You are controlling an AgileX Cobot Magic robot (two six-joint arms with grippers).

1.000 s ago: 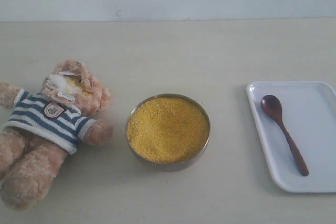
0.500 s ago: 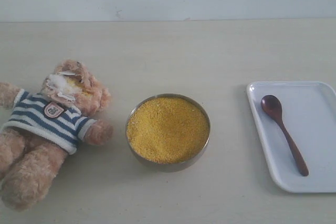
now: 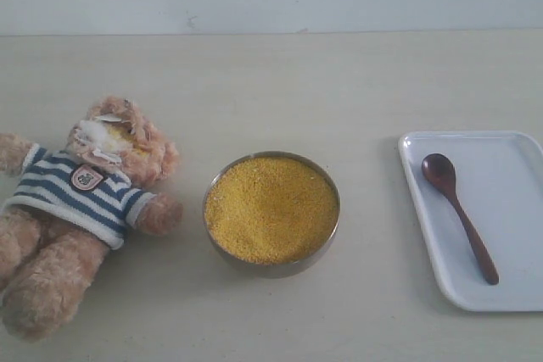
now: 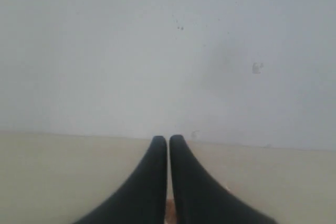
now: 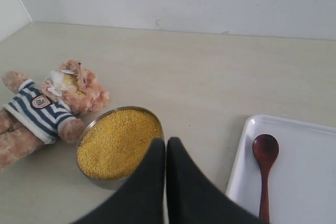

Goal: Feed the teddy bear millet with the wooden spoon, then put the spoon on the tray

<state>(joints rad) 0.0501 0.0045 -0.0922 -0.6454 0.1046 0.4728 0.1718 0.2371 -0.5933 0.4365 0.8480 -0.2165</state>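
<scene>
The spoon (image 3: 458,214) is lying on the tray (image 3: 509,167) at the right, the bear (image 3: 76,209) is sprawling at the left, and the millet (image 3: 271,208) is sitting between them. Only the wrist views are adding more: the left gripper (image 4: 168,142) is facing the wall (image 4: 157,51), jaws pressed together and empty, while the right gripper (image 5: 165,145), likewise clamped on nothing, is looking down over the whole spread.

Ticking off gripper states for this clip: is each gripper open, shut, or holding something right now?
Left gripper: closed, holding nothing.
Right gripper: closed, holding nothing; the wooden spoon lies on the tray.
</scene>
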